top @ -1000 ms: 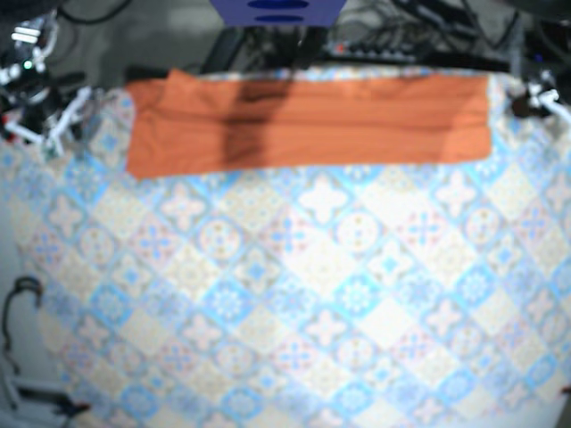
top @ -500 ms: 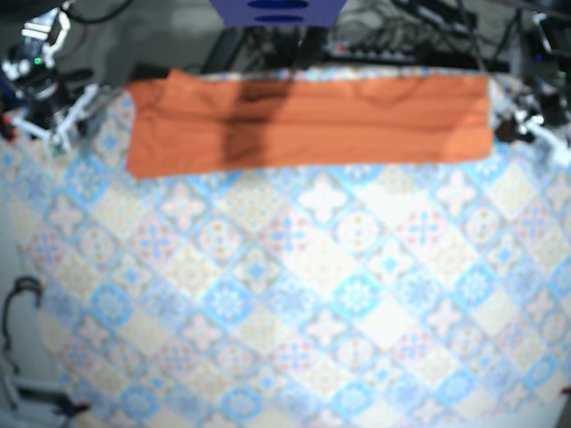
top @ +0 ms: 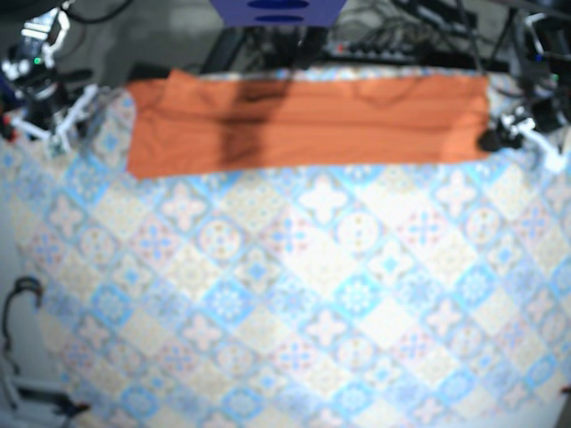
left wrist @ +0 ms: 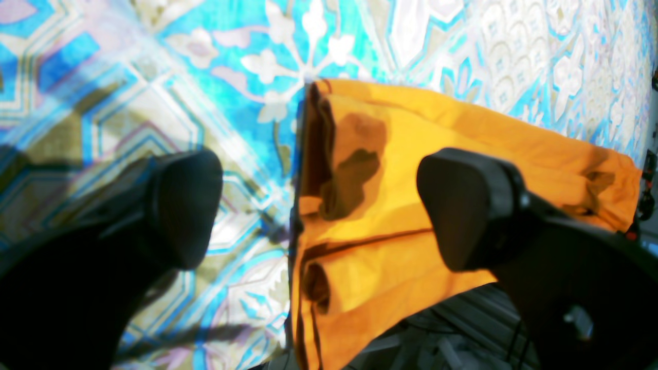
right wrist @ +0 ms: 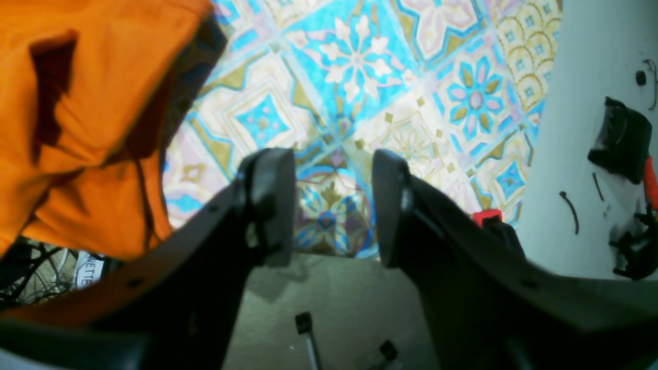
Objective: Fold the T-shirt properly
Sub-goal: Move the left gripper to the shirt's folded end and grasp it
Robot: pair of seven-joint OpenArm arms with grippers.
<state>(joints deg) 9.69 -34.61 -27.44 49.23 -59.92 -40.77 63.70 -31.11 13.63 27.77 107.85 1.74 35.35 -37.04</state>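
At 10 o'clock on the table, the right gripper [right wrist: 331, 205] is just past the left end of the T-shirt [top: 308, 120] and is not touching it. Its two black jaws are a little apart and hold nothing. In the right wrist view the shirt's end shows at 10 o'clock from them. The T-shirt is soft orange cloth, folded into a long flat strip along the 12 o'clock edge of the tablecloth [top: 294, 294], which has blue and cream flower tiles. At 2 o'clock the left gripper [left wrist: 318, 210] hangs over the shirt's other end. Its jaws are spread wide, one above the tiles and one above the orange cloth, gripping nothing. The folded layers there look like little rolls.
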